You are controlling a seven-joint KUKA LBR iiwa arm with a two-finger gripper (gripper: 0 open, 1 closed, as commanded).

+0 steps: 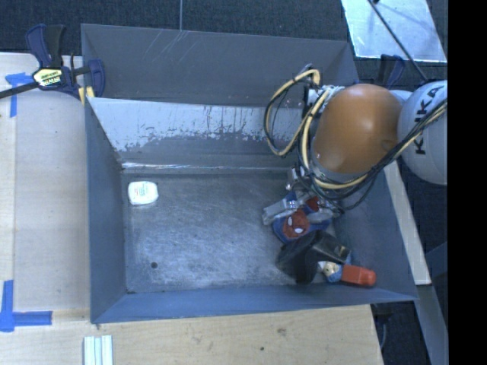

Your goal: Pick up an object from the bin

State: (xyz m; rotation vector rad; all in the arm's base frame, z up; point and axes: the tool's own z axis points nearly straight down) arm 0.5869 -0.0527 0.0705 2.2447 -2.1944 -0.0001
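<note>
At right, jaws over red-blue toy (pixel 295 223)

The arm (pixel 431 131) comes in over the right rim of the bin (pixel 228 67). Its white last link, lettered in black, lies just outside that rim. At the wrist sits a rounded orange-brown cover (pixel 356 128), seen from above, over the bin's right side and nearer the far wall than the near one. Yellow and black cables (pixel 310 90) loop out from under the cover toward the far wall and bend back in beneath it. Below the cover the pincer (pixel 300 206) points down, low over the bin floor on the right side, between the far wall and the near-right corner.
</note>
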